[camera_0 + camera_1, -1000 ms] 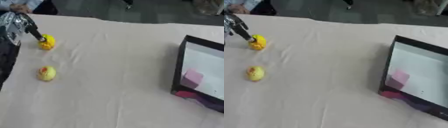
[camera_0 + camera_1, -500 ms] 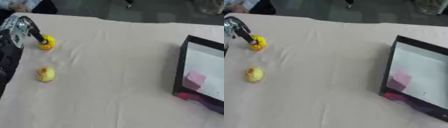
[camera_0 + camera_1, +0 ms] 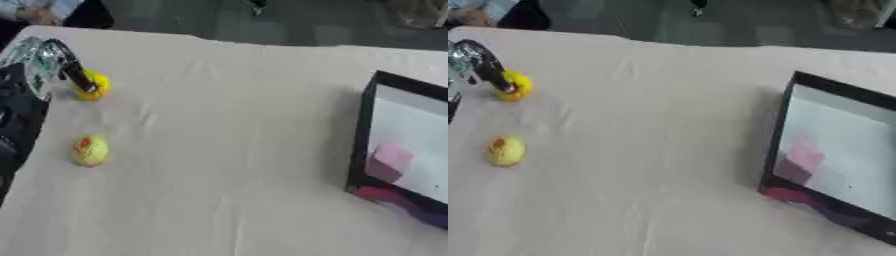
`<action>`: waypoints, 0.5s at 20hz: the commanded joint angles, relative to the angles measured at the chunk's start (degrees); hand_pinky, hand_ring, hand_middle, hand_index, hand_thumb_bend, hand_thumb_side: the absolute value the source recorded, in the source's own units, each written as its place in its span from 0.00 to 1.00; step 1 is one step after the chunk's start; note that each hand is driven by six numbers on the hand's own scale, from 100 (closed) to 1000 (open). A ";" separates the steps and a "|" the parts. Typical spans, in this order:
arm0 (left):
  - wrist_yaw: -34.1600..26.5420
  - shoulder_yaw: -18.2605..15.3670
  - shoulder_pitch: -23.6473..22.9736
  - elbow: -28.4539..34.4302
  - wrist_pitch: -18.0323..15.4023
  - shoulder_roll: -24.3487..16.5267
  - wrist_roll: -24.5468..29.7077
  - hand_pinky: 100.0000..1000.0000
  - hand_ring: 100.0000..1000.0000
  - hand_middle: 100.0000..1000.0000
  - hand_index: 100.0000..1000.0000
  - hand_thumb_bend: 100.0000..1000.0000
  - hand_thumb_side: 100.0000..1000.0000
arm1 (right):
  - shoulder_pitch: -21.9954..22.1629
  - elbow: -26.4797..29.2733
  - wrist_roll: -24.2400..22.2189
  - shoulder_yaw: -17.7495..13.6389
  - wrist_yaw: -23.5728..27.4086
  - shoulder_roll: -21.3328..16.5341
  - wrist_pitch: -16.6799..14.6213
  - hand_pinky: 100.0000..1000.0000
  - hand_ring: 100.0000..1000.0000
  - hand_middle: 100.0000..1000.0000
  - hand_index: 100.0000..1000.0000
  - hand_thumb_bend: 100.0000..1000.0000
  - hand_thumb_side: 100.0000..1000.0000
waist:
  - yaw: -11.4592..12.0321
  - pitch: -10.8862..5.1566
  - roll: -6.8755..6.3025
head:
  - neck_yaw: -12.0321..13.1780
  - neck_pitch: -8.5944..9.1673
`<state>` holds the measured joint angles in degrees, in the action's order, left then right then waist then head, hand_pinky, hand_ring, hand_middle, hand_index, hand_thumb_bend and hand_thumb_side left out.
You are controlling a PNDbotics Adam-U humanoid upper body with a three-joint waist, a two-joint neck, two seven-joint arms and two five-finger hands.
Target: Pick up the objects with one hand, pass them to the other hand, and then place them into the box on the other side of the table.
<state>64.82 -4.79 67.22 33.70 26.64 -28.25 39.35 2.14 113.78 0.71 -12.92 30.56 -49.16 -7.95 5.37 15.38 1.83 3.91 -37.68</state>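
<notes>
— Where is your left hand (image 3: 39,62)?

— At the bench's (image 3: 227,150) far left edge. One dark finger (image 3: 77,76) touches the yellow ball (image 3: 94,86); whether my fingers grip it, I cannot tell.

— What else is near?

— A yellow fruit with a red spot (image 3: 90,150) lies nearer me, apart. The black box (image 3: 833,165) stands far right, something pink (image 3: 802,157) inside, open cloth between.

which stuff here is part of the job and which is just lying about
Part of the job:
- yellow object, far left, with the left robot hand touching it
- yellow-green object, nearer on the left
- black box on the right, holding a pink object

Just there:
- pale tablecloth
- person's sleeve at the far edge
</notes>
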 commanded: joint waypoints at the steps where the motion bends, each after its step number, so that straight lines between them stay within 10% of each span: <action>1: 0.89 -0.14 1.30 0.19 0.10 -2.30 1.70 0.81 0.79 0.64 0.57 0.09 0.00 | 0.21 0.81 0.45 -0.49 -0.23 -1.41 -0.16 1.00 1.00 0.87 0.93 0.00 0.74 | -0.10 -0.30 0.63 | -0.07 -0.23; 10: 1.07 0.86 2.45 2.26 -2.05 -2.70 1.75 0.79 0.74 0.58 0.50 0.07 0.00 | 1.17 0.81 0.23 -0.50 0.69 -2.72 -0.84 1.00 1.00 0.87 0.93 0.00 0.73 | 0.18 -2.05 0.30 | -0.71 -0.80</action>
<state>65.78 -4.24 68.05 34.50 24.62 -28.71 40.74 3.42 113.78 0.96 -12.91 30.89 -49.36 -8.38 5.56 15.29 1.83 3.32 -38.26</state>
